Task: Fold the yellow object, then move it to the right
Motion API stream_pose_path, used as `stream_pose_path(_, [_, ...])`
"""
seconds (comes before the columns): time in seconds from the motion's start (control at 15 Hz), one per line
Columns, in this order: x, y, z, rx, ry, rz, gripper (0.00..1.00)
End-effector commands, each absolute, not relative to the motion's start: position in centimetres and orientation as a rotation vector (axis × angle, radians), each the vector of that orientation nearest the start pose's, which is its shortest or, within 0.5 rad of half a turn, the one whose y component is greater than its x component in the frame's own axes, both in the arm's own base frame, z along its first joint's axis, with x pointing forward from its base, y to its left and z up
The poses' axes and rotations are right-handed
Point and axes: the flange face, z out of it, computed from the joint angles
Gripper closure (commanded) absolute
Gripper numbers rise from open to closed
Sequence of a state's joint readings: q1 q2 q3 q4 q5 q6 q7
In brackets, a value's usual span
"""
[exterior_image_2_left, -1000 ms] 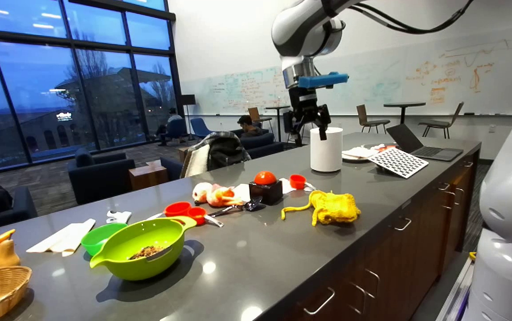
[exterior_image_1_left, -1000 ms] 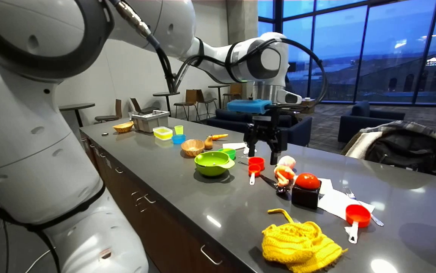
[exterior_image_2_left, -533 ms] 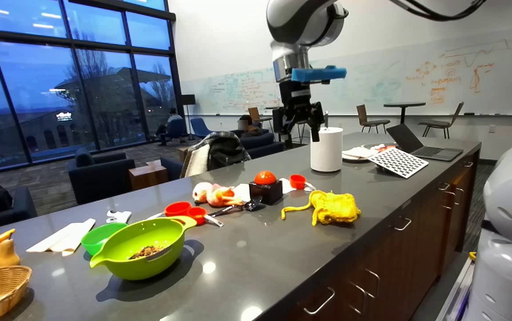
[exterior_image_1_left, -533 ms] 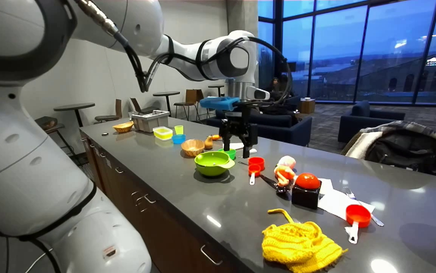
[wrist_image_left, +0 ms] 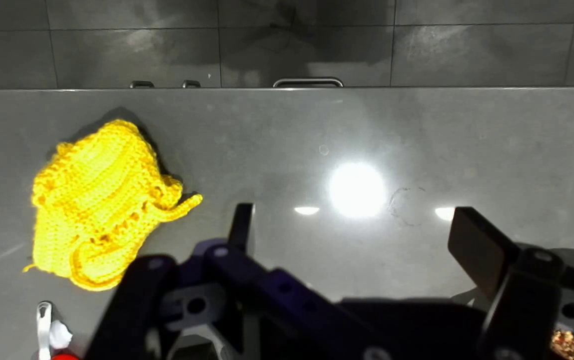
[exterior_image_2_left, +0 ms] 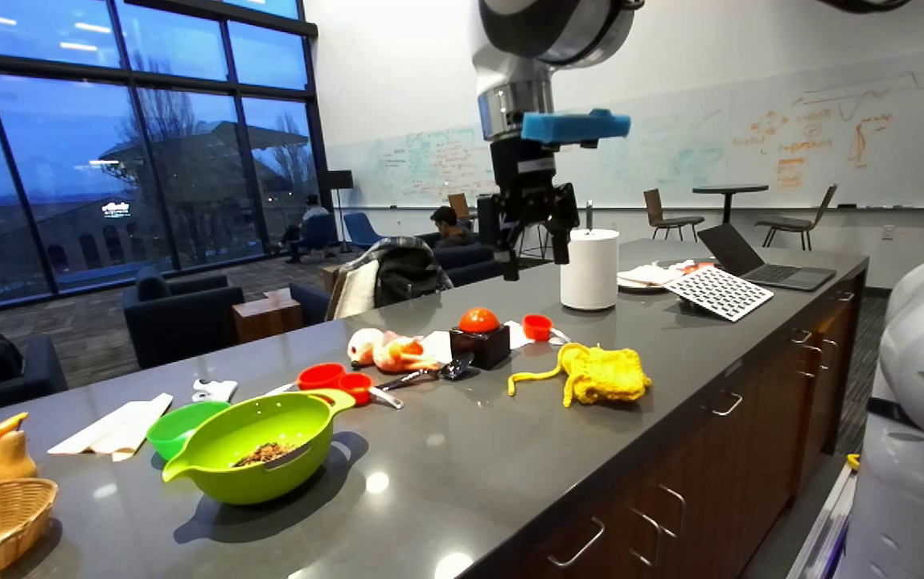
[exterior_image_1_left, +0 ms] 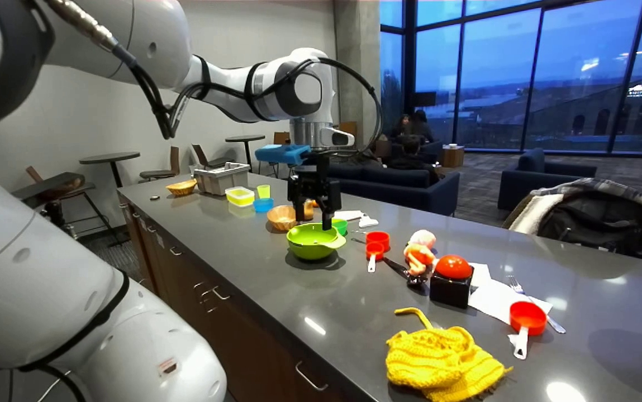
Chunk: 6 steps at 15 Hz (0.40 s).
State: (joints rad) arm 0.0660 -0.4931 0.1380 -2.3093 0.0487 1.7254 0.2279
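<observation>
The yellow knitted object (exterior_image_1_left: 441,360) lies crumpled on the grey counter in an exterior view, near the counter's front edge. In an exterior view it is a bunched heap (exterior_image_2_left: 605,375) with a loose cord trailing out. In the wrist view the yellow object (wrist_image_left: 99,200) is at the left, beside the jaws and apart from them. My gripper (wrist_image_left: 354,209) is wide open, with only bare counter between its fingers. In both exterior views the gripper (exterior_image_1_left: 314,222) (exterior_image_2_left: 535,267) hangs above the counter, pointing down, away from the yellow object.
A green bowl (exterior_image_2_left: 260,450) with brown bits stands on the counter. A black box with a red dome (exterior_image_1_left: 451,287), red measuring cups (exterior_image_1_left: 527,317) and a pink doll (exterior_image_1_left: 419,255) lie near the yellow object. A white cylinder (exterior_image_2_left: 589,273) stands farther along. The counter edge (wrist_image_left: 416,89) shows handles.
The arm and open gripper have swung left in an exterior view, away from the yellow object and toward the green bowl's side. The yellow object has not moved.
</observation>
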Motion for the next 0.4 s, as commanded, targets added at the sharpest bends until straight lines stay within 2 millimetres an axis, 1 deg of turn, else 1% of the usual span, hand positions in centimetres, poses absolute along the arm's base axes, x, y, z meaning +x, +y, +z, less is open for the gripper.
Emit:
stream_pose_path(0.0, [36.67,9.83,51.86,-3.166,0.076,0.094,0.0])
stream_pose_path(0.33, [36.2,9.98,51.29,-3.16,0.057,0.058,0.0])
